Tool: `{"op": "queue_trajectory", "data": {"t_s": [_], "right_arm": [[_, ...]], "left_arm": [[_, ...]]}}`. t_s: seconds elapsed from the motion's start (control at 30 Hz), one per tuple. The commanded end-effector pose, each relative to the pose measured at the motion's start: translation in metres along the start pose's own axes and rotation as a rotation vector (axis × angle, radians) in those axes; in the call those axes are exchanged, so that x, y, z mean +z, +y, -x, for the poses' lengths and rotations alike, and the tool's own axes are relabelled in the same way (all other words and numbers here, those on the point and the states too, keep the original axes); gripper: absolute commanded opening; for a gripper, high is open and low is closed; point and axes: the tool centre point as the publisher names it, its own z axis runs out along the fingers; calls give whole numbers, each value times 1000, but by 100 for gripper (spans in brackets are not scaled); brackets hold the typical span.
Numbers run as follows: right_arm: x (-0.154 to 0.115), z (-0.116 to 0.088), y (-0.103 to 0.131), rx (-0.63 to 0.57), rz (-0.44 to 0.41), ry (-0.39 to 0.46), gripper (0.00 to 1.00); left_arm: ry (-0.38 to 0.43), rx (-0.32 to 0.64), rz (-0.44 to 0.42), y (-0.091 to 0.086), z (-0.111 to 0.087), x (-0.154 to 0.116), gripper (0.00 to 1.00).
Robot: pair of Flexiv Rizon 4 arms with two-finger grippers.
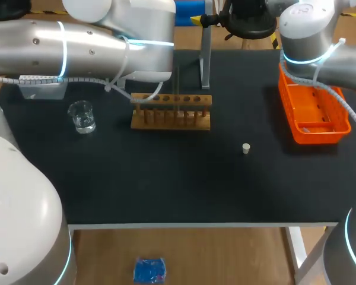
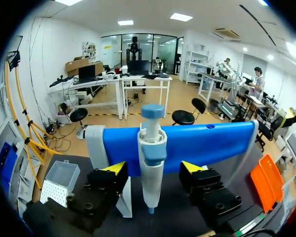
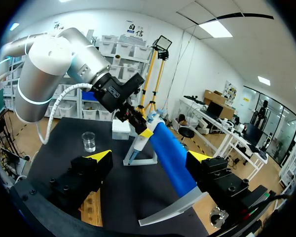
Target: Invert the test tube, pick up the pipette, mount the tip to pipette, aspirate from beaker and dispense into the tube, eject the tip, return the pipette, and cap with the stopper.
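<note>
pipette (image 2: 152, 163) hangs on its blue stand (image 2: 212, 143) between my left fingers (image 2: 116, 169), spread wide, not touching it. returning it is the step, i judge; next i'd draw my left hand away. right fingers (image 3: 101, 157) wide, empty. whether a tube stands in the rack (image 1: 171, 120) on the bench (image 1: 184, 184), i can't tell.

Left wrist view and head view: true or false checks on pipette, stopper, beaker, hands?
The pipette hangs on the blue stand. True.
The left hand is shut on the pipette. False: its fingers stand open, either side of it.
The beaker stands beside the rack. True.
The stopper sits in the rack. False: it stands on the table, apart.
The right hand holds the beaker. False: it is open, empty.
</note>
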Motion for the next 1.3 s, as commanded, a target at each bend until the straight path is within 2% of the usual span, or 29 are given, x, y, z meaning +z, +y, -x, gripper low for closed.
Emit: {"op": "queue_trajectory", "data": {"t_s": [0.03, 0.1, 0.37, 0.47, 0.67, 0.9, 1.1, 1.2, 1.3], "right_arm": [[-1, 1, 0, 1, -2, 2, 100], [-1, 1, 0, 1, -2, 2, 100], [-1, 1, 0, 1, -2, 2, 100], [-1, 1, 0, 1, -2, 2, 100], [-1, 1, 0, 1, -2, 2, 100], [-1, 1, 0, 1, -2, 2, 100], [-1, 1, 0, 1, -2, 2, 100], [-1, 1, 0, 1, -2, 2, 100], [-1, 1, 0, 1, -2, 2, 100]], "left_arm": [[3, 1, 5, -1, 0, 3, 79], [4, 0, 4, -1, -1, 3, 78], [2, 3, -2, -4, -1, -1, 86], [2, 9, -6, -6, -2, -4, 100], [6, 35, -18, -11, -4, -17, 100], [40, 77, -47, -20, -8, -43, 100], [120, 151, -62, -26, -15, -74, 100], [191, 206, -79, -28, -17, -89, 100], [303, 292, -97, -30, -23, -103, 100]]}}
